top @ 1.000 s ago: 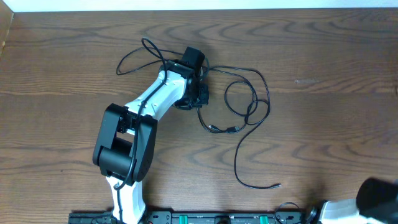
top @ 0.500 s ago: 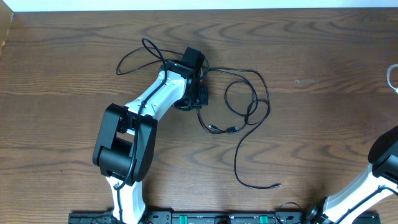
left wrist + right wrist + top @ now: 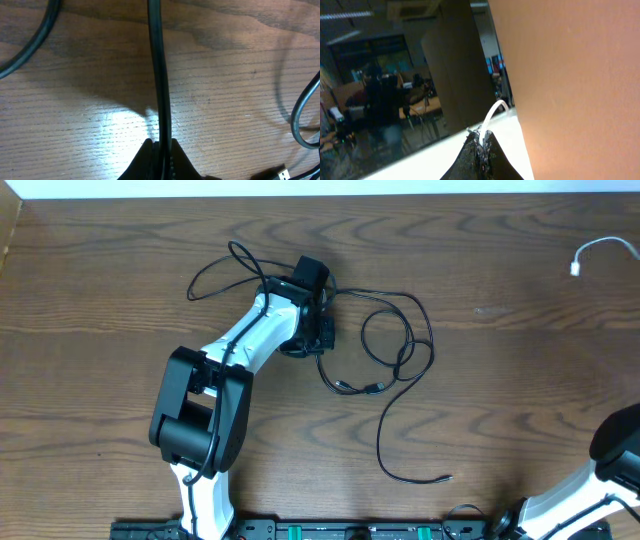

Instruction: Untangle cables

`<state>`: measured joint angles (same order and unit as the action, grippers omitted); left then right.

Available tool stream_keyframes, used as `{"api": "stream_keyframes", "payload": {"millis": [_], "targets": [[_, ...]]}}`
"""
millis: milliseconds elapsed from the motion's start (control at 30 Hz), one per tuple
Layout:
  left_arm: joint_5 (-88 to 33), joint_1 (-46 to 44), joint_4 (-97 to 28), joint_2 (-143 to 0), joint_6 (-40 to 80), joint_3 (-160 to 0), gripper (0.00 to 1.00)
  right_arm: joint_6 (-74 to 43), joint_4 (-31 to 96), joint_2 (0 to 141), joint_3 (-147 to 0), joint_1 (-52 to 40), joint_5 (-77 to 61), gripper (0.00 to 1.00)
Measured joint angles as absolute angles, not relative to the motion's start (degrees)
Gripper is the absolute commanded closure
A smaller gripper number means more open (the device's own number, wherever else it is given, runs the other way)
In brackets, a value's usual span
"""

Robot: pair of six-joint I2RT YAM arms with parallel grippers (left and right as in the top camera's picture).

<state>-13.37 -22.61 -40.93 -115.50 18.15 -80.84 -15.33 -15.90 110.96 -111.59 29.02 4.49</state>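
The black cables (image 3: 400,350) lie in loose loops at the table's upper middle, one end trailing toward the front (image 3: 445,477). My left gripper (image 3: 318,330) sits on the tangle's left side, shut on a black cable (image 3: 159,75) that runs straight up from its fingertips (image 3: 161,150). The white cable (image 3: 600,252) hangs in the air at the far right, its plug end at the left. My right gripper (image 3: 482,142) is shut on the white cable (image 3: 492,112) and is lifted, its camera facing the room; in the overhead view the gripper itself is out of frame.
More black loops (image 3: 225,270) lie left of the left gripper. The right arm's base (image 3: 615,445) stands at the front right corner. The left arm (image 3: 200,420) reaches from the front edge over the table's left middle. The back table edge (image 3: 320,197) is close behind the cables.
The white cable's end has come further into view at the upper right, moving up and leftward. The right arm has shifted at the front right. The left arm and the black cables have not moved.
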Motion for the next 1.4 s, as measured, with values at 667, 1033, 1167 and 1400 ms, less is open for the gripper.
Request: {"api": "stream_keyframes", "payload": {"millis": [667,1033,1167,1400], "targets": [[-13.3,-22.6,-40.9,-115.5,17.9,-80.8,0.66,-14.7,-0.1,127.3,-111.3,29.0,0.5,0.01],[-12.9,-22.6,-41.1,-114.9,16.2,-80.9,0.53,-14.3,18.8,115.4,-111.2,27.8,-15.4,0.01],[-12.9,-22.6,-41.4,-110.3,15.5,-80.9,0.41,-13.7,28.0,107.7,-111.4,25.5,-22.7,0.01],[-11.6,-22.5,-43.9,-95.4,13.5,-80.9,0.28,-13.0,42.7,101.9,-111.8,18.5,-30.7,0.01]]}}
